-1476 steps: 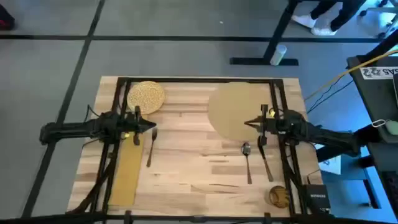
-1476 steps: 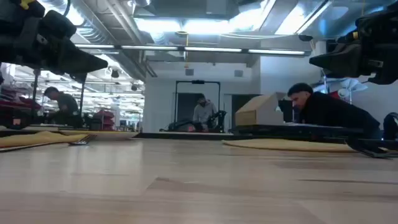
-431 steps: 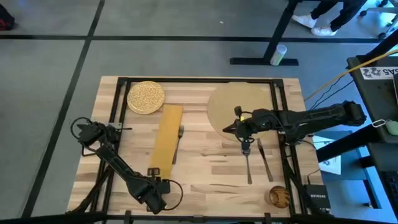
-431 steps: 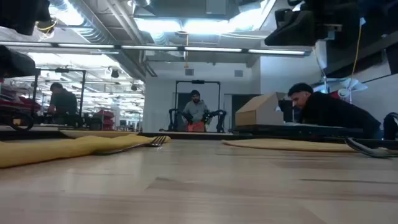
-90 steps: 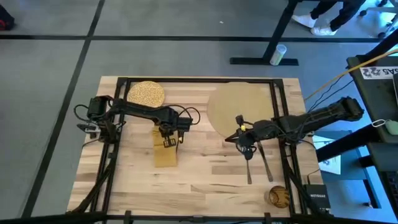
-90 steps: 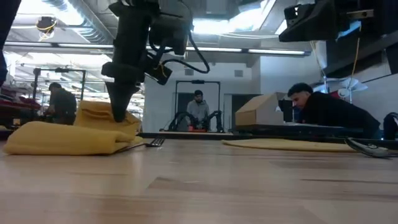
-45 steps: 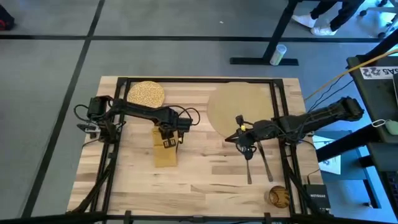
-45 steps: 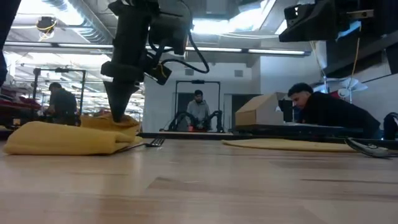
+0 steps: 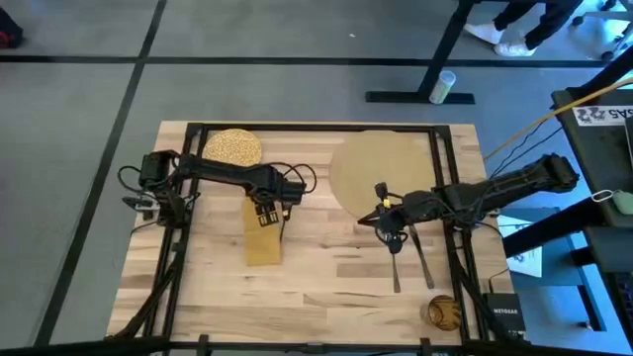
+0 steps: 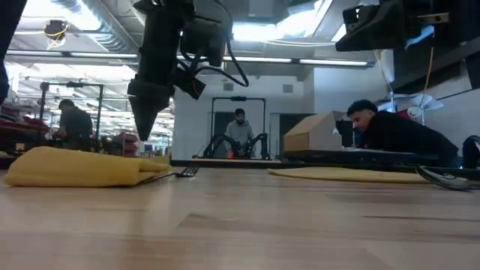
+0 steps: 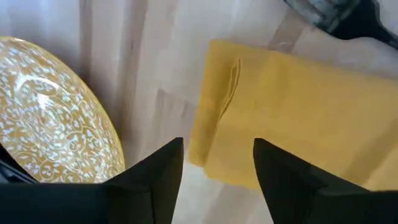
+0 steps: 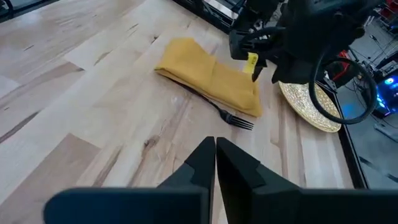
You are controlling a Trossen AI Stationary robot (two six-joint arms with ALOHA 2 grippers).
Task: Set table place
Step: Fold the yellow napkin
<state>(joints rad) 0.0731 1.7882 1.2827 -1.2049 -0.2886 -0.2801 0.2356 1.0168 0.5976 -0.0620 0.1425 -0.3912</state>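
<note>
1. The table (image 9: 326,272) is rectangular; in the high view its long side runs left to right.
2. The place (image 9: 381,170), one round tan mat, lies flat at the far right part of the table. Being round, it has no long axis and points no way.
3. One folded yellow napkin (image 9: 263,235) lies left of the middle, its long axis running from far edge to near edge.
4. One speckled plate (image 9: 232,148) sits at the far left corner, well apart from the mat.
5. One fork (image 12: 227,116) lies along the napkin's right side, just beside it.
6. The left arm reaches from the left edge across to the napkin. The left gripper (image 11: 214,163) hangs above the far end of the napkin, pointing down, fingers spread apart and holding nothing.
7. The right arm stretches from the right edge inward. The right gripper (image 12: 215,154) is high over the table just near the mat's near edge, its fingers pressed together on nothing.
8. Two utensils (image 9: 407,259) lie on the wood below the mat.
</note>
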